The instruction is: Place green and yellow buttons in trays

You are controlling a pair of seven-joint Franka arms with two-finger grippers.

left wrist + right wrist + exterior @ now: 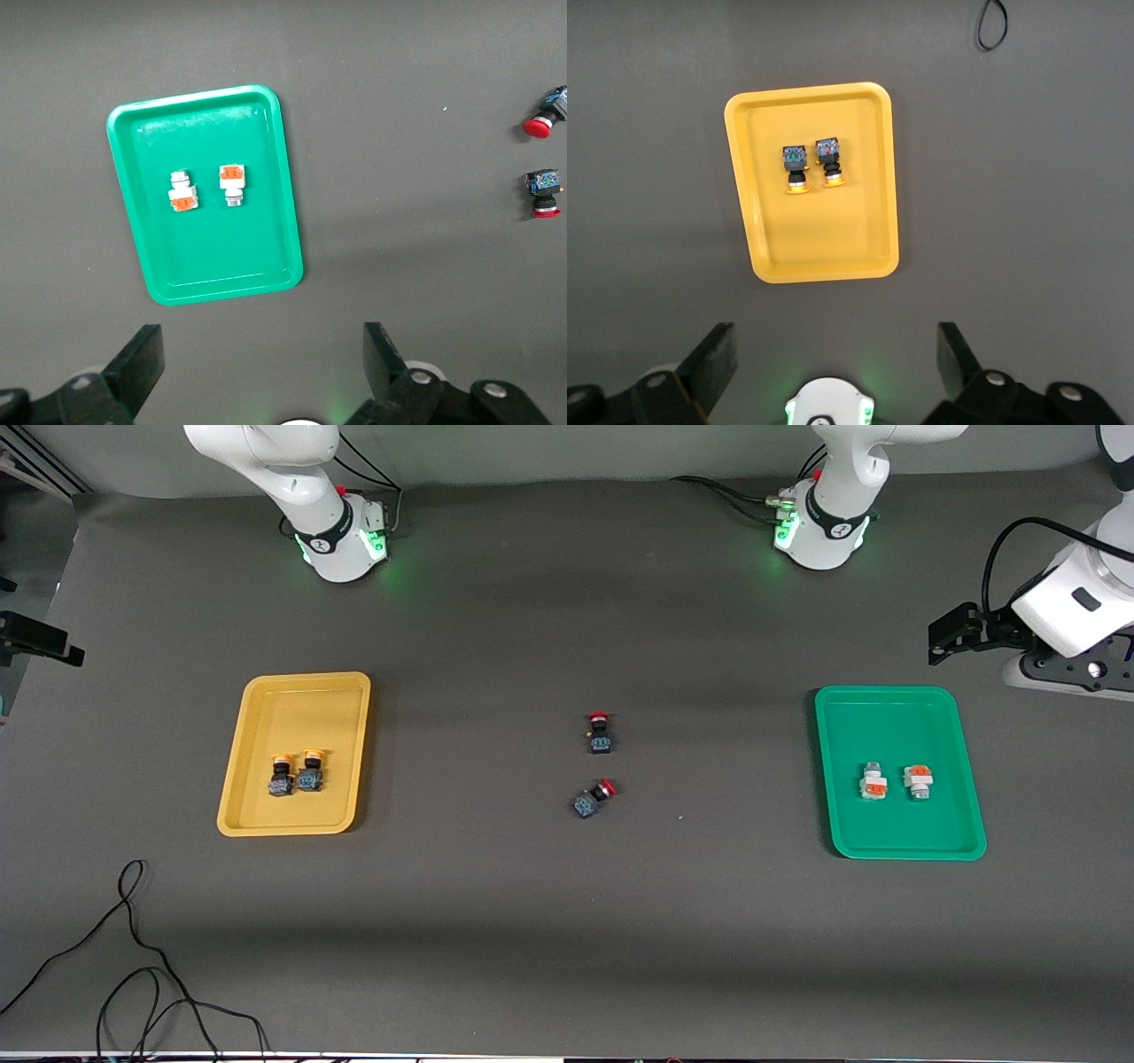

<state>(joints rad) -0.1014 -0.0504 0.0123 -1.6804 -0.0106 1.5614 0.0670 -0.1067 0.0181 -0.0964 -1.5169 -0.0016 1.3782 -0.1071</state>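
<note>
With the two yellow-capped switches [295, 773] lying in the yellow tray [266, 824] at the frame's left and the two white blocks [895, 781] in the green tray [966, 849] at its right, we judge the sorting done, so we hold the left gripper [261, 372] and right gripper [837, 367], both spread and empty, high above their trays and leave the red-capped switches [598, 766] at the centre alone.

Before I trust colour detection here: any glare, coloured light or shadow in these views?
Front view: green glow from both base lights on the table; soft shadow beside the yellow tray. Left wrist view: faint sheen on the green tray. Right wrist view: even light, a green lamp at the frame's edge.
</note>
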